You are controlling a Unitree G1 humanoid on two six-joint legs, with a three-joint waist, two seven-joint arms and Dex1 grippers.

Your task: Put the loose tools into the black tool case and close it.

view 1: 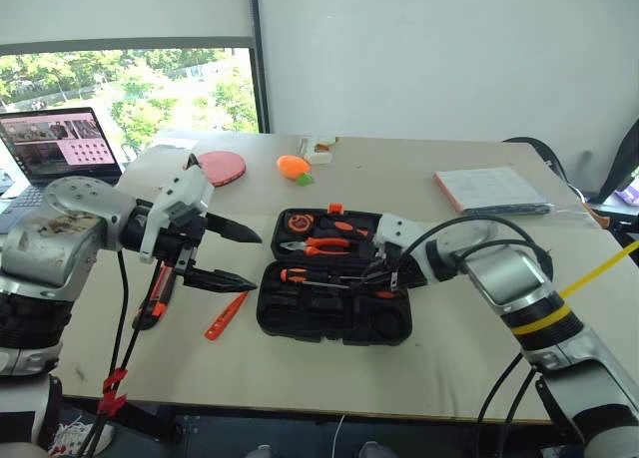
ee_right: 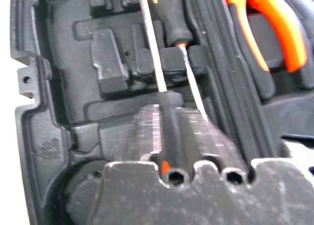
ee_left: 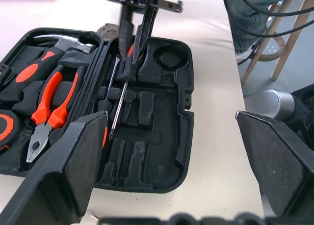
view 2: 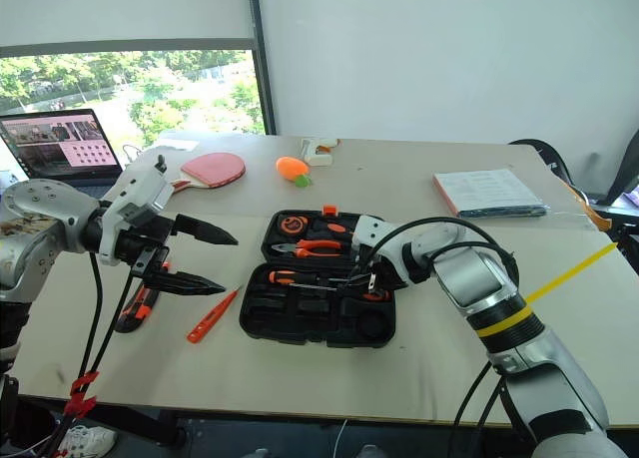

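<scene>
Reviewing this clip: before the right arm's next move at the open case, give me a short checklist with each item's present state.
1. black tool case open and flat on the table: ok.
2. right gripper shut on a screwdriver over the case's front half: ok; whether the tool sits fully in its recess: cannot tell.
3. left gripper open, holding nothing, apart from the case: ok.
4. All loose tools packed: not ok. The slim orange screwdriver and the utility knife lie on the table left of the case.
5. Pliers seated in the rear half: ok.
6. Case ready to close: not ok, with tools outside it.
</scene>
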